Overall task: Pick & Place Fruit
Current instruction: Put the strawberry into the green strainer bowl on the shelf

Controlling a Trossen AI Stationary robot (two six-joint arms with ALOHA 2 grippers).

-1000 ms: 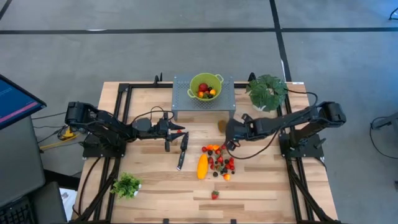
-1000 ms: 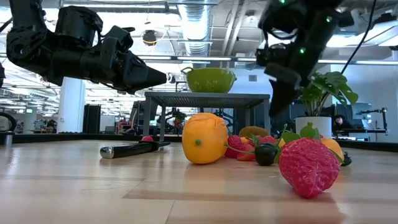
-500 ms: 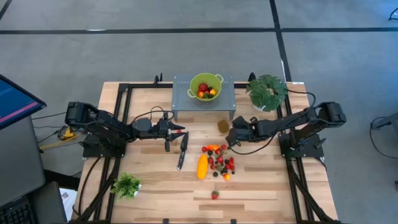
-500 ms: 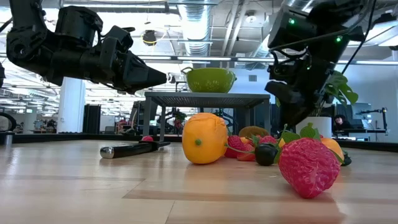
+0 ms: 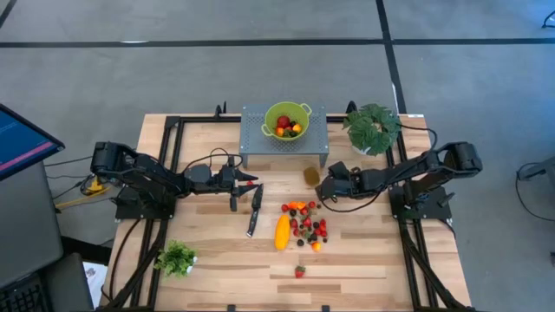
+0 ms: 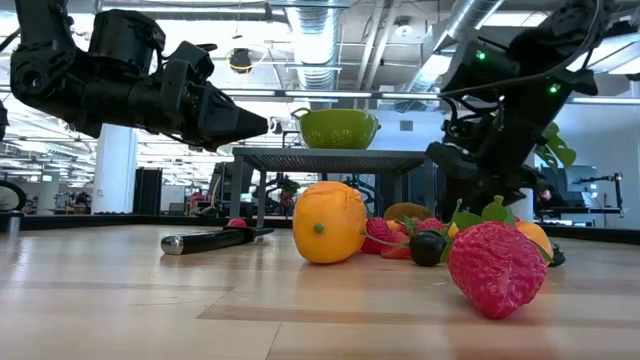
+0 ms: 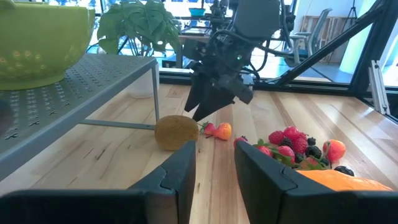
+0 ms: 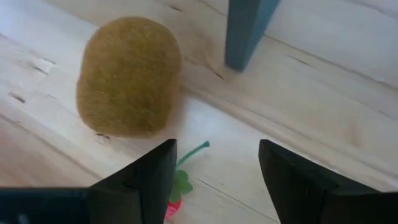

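1. Right gripper [image 5: 321, 191] low over the desk [image 5: 364, 260], just beside the kiwi [image 5: 311, 176] and at the near edge of the fruit pile [image 5: 305, 224]; jaws apart, holding nothing; in the right wrist view the kiwi [image 8: 129, 76] lies ahead of the spread fingers [image 8: 140, 180], not touching them, next to a leg of the grey stand [image 8: 245, 31].
2. Kiwi rests on the desk near the front right leg of the grey stand [image 5: 284, 139]; a small strawberry with a green stem [image 8: 180, 186] lies between the jaws, close to the kiwi.
3. Fruit pile: small red, orange and dark pieces clustered mid-desk; long yellow-orange fruit [image 5: 282, 231] at its left side; one strawberry [image 5: 299, 271] apart, nearer the front edge.
4. Green bowl [image 5: 286, 120] sits on the stand, with several fruit pieces inside.
5. Left gripper [image 5: 257, 184] hovers above the desk left of the pile, just over the black-handled knife [image 5: 254, 210]; jaws narrowly apart, empty.
6. Leafy plants: one at the back right [image 5: 373, 127], one at the front left [image 5: 176, 257].
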